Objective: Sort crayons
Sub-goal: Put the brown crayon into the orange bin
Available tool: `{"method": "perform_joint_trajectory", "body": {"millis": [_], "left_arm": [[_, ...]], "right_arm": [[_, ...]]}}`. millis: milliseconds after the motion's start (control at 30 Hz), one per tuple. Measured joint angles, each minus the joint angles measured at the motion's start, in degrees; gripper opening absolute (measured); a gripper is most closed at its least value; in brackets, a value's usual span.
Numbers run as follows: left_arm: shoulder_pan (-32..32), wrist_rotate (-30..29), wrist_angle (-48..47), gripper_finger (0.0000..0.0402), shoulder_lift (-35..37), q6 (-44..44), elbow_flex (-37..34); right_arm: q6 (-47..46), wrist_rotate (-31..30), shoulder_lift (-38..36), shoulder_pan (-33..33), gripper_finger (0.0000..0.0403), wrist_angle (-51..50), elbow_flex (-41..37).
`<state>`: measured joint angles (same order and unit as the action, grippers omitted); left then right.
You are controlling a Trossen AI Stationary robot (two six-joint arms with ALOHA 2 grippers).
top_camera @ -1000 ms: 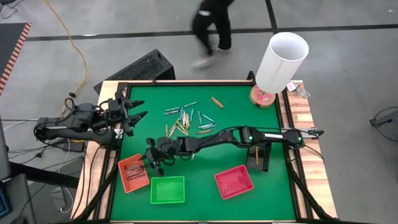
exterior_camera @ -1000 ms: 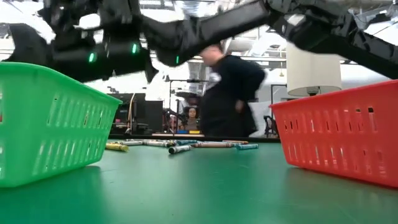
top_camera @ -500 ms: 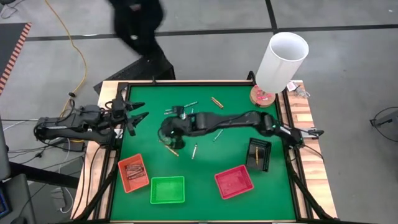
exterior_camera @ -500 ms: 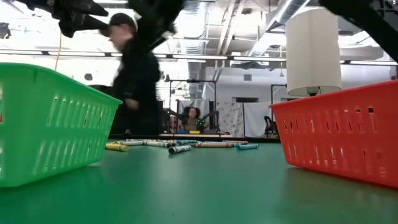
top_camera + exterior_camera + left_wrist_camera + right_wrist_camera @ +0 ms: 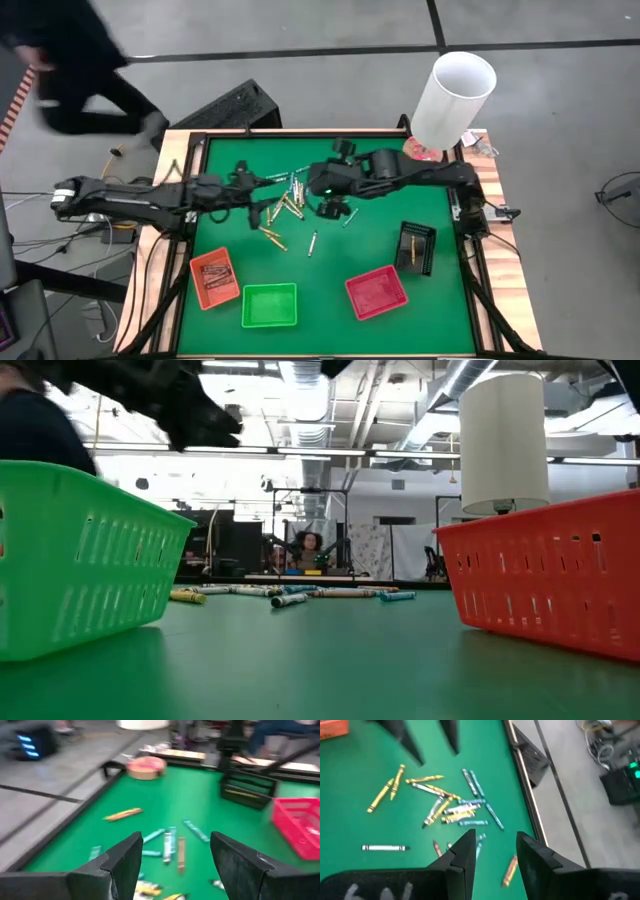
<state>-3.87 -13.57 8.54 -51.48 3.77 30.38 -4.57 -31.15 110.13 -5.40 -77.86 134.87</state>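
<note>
- The crayons (image 5: 288, 197) are thin paper-wrapped sticks in gold, silver-grey, light blue and reddish-brown, lying loose in a cluster on the far middle of the green counter (image 5: 370, 245); a few strays lie nearer the trays, and one gold stick (image 5: 348, 164) lies apart toward the far edge.
- The counter has a flat, felt-like green top inside a dark frame with wooden borders.
- Four small slotted plastic trays sit along the near side: an orange tray (image 5: 214, 279) holding reddish-brown sticks, a green tray (image 5: 270, 305), a red tray (image 5: 376, 292), and a black tray (image 5: 416, 246) with one gold stick in it.
- A tall white cylinder (image 5: 453, 98) stands on a round pink base at the far right corner.
- The left arm reaches in level from the left edge; its left hand (image 5: 258, 205) hangs at the cluster's left side, fingers spread wide in its wrist view (image 5: 172, 865), with nothing between them.
- The right arm bends across from the right; its right hand (image 5: 335, 208) hovers just right of the cluster, fingers parted (image 5: 492, 852) and empty.
- The low view alone shows the crayons (image 5: 290, 595) as a flat row behind the green tray (image 5: 80, 550) and red tray (image 5: 545, 575), with seated people in the room beyond.
- The high view shows a dark-clothed person (image 5: 70, 60) on the floor past the far left corner.
</note>
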Motion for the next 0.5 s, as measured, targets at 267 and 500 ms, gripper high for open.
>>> {"method": "perform_joint_trajectory", "body": {"millis": [267,500], "left_arm": [[-3.28,8.4,10.25,0.0223,-18.15,0.37,3.6],[-3.31,8.67,11.56,0.0223,-30.86,-0.06,8.3]], "right_arm": [[-5.48,-2.44,-2.71,-0.26,0.0134,-7.45,0.0],[-4.59,-4.46,-2.3,-0.06,0.0134,-9.51,-2.62]]}}
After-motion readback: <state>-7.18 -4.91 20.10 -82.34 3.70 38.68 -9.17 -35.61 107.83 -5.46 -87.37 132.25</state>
